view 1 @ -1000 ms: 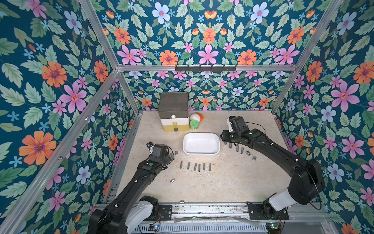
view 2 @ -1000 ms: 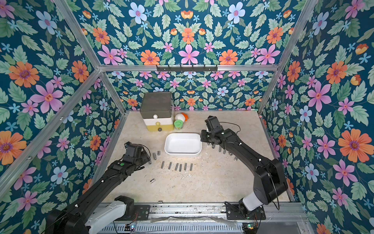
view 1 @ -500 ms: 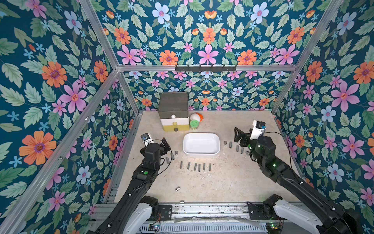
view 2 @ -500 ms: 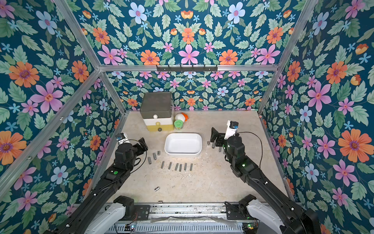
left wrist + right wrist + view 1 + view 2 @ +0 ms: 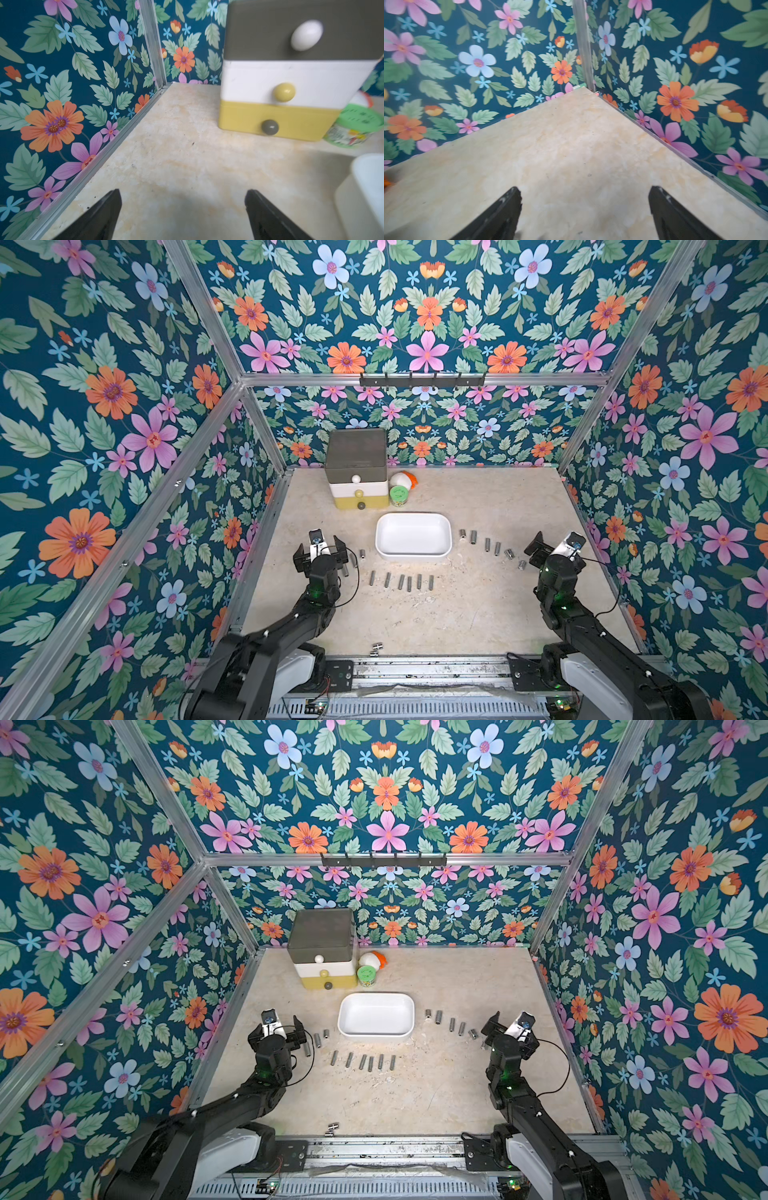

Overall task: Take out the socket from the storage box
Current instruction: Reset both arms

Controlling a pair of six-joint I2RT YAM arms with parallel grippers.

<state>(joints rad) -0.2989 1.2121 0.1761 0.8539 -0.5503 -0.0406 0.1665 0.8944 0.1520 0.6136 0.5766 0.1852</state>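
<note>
Sockets (image 5: 387, 579) lie on the counter (image 5: 457, 614) outside the storage box (image 5: 413, 554) in both top views. One row sits between the two hands, nearer the arm bases than the box. An arc (image 5: 487, 544) runs from the box toward the right hand (image 5: 555, 549). A few (image 5: 354, 561) lie just beside the left hand (image 5: 320, 546), one partly hidden by the arm, and two stray ones lie behind both hands by the front rail. The white box rests ahead of the hands and between them, its inside showing bare white. Both hands have their fingers spread wide with nothing between them. Farther ahead of the left hand stand a drawer tower (image 5: 355, 464) and a green-lidded jar (image 5: 398, 494). The print on the jar's lid is too small to read, and a white and orange object (image 5: 402, 480) behind the jar is mostly hidden.

From the left wrist, the left hand (image 5: 182, 190) shows two black fingertips wide apart over bare counter, gripping nothing. The tower (image 5: 291, 83) rises ahead, its top cut off. The jar (image 5: 353, 128) carries coloured label print too blurred to read. Only a blurred corner of the storage box (image 5: 365, 187) shows, cut off at the frame's edge.

From the right wrist, the right hand (image 5: 585, 187) is equally wide open and empty over bare counter (image 5: 571, 145), facing a corner of the flowered walls. An orange smear at the frame's edge is cut off and cannot be made out.
</note>
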